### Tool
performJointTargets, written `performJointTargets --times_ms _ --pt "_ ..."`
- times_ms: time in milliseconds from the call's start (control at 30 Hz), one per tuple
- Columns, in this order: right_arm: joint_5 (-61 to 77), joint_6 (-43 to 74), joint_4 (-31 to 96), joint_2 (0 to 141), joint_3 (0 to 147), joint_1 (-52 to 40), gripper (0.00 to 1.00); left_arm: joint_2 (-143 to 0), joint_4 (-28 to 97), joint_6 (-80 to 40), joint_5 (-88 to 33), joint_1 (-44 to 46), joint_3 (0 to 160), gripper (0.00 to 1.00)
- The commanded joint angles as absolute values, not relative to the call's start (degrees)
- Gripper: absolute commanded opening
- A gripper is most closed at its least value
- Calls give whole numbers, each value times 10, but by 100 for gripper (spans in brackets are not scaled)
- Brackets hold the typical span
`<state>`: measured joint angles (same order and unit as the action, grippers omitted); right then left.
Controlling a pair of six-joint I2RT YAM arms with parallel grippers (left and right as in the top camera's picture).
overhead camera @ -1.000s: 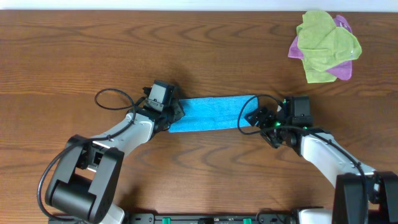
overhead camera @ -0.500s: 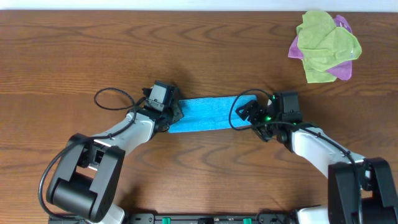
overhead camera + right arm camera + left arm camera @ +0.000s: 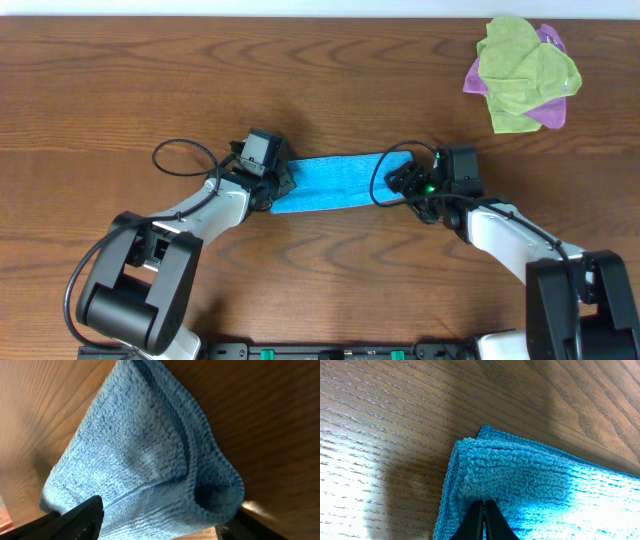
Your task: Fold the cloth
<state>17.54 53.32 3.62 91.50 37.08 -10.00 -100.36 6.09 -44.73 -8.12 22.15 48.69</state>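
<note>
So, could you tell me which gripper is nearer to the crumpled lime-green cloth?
Right. The right gripper is closing on the sky-blue terry cloth at the end nearer the lime-green cloth; the left gripper grips the far end.

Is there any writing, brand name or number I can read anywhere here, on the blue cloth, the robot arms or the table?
No text can be read in any view.
The blue cloth: plain, with no print or label showing.
The lime-green cloth and the purple cloth: plain.
The left arm and the right arm: no legible marking; the green light is only a lamp.
The table: bare wood grain.
</note>
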Motion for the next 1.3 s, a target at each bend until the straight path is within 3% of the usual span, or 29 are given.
performJointTargets --times_ms 0,167,433,600,667,767,1267 --pt "74 531 54 948 349 -103 69 -1020 71 -437 -71 222 488 5" --pt "57 531 53 948 349 -103 60 -1020 71 -437 -71 222 488 6" --pt "53 531 34 978 349 -104 56 -1020 77 -432 -71 222 488 6" --pt "67 531 23 1009 349 -114 38 -1020 80 -422 -71 222 488 6" --pt "68 531 18 1009 349 -115 15 -1020 84 -421 -71 221 488 6" --pt "86 513 0 1009 349 -115 1 -1020 86 -417 -70 221 488 6" --pt "144 460 4 869 349 -133 1 -1020 88 -415 -71 222 488 5"
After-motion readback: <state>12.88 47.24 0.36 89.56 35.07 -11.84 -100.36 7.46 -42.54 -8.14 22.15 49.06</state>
